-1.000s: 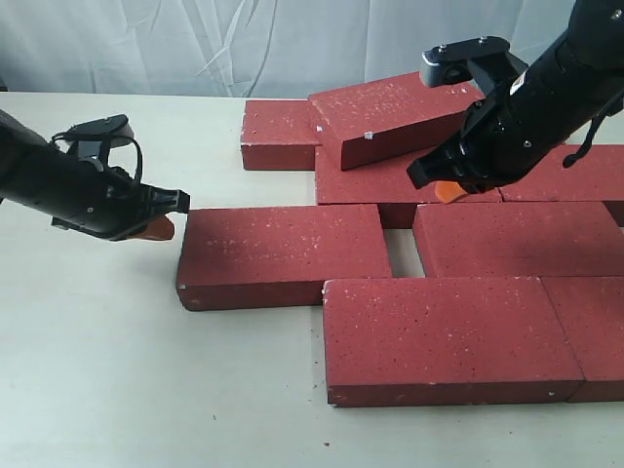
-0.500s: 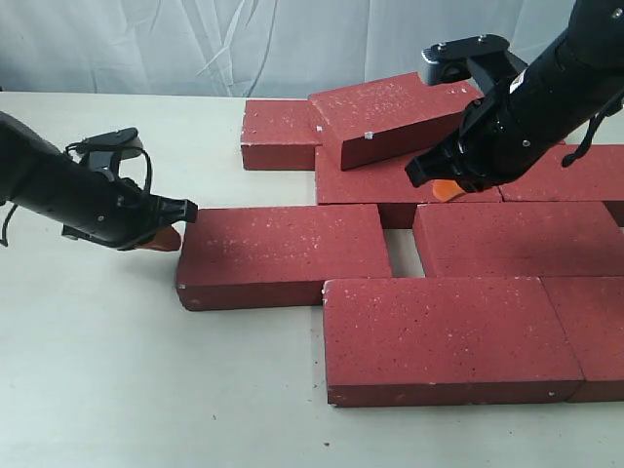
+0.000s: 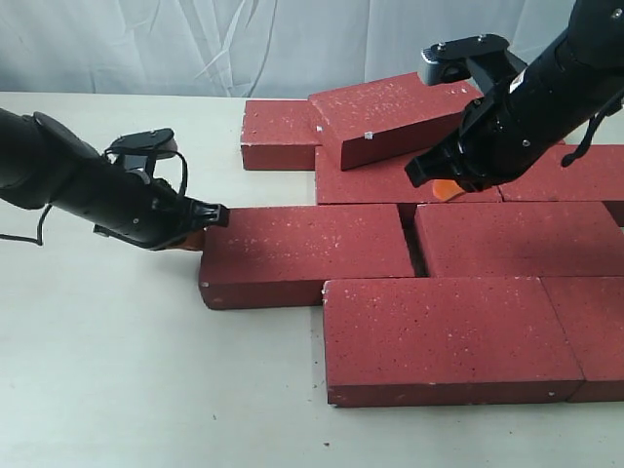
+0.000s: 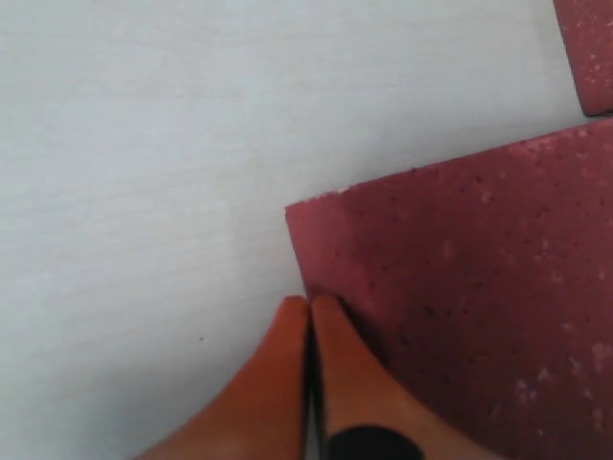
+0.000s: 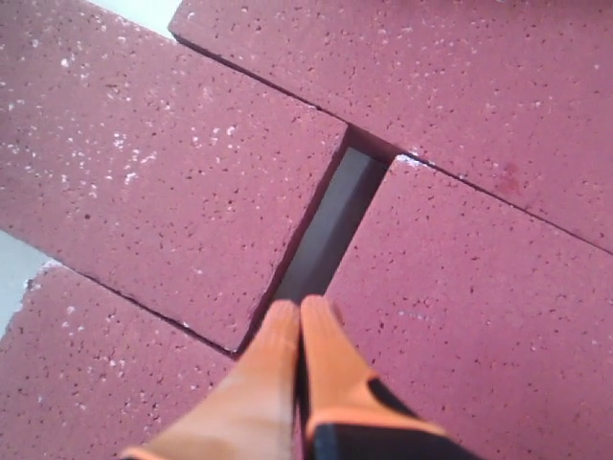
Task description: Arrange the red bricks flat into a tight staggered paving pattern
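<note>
The left fingers (image 4: 278,383) are pressed together on nothing, their tips set against the short end of a flat brick (image 4: 479,316), close to its corner. Bare tabletop (image 4: 144,144) lies on their other side. The right fingers (image 5: 335,374) are likewise closed and empty, held over the red bricks (image 3: 468,322) with their tips at the end of a dark gap (image 5: 330,220) between two of them. Whether they touch cannot be told. Near them a tilted brick (image 3: 390,117) is propped on others.
</note>
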{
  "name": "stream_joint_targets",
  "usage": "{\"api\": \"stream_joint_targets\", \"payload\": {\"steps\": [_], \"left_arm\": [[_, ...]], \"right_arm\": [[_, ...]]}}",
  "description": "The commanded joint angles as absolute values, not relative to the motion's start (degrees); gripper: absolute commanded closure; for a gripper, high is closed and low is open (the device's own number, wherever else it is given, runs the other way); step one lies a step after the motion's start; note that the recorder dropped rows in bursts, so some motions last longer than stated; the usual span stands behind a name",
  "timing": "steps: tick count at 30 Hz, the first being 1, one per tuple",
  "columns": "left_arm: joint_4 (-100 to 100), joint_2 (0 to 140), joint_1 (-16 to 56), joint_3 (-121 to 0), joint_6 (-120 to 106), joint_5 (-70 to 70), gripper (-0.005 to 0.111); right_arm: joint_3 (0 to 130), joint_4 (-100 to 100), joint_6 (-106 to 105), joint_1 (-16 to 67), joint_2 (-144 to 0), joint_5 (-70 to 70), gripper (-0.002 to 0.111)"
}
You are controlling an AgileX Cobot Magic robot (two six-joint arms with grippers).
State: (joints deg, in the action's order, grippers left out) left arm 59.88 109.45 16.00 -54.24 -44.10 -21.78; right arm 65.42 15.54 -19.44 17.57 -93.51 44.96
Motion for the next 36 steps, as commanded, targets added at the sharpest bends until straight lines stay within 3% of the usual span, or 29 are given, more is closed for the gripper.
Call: {"api": "stream_joint_targets", "payload": {"steps": [1,26,36], "left_arm": [[61.1,111.9,17.3,-55.5,-43.7,-22.4,0.107],[56.7,114.9,21.2,-59.2,-43.5,-23.0,0.107],[24.9,110.2,16.2,-59.2,-18.5,-25.4,0.107]], "right_arm": [[65.3,15.8,-19.7,17.3,-93.6,44.4,0.109],[65.3,15.8,-19.9,17.3,-93.6,44.3,0.109],[65.3,15.8,-19.9,17.3,-93.6,44.3,0.109]]}}
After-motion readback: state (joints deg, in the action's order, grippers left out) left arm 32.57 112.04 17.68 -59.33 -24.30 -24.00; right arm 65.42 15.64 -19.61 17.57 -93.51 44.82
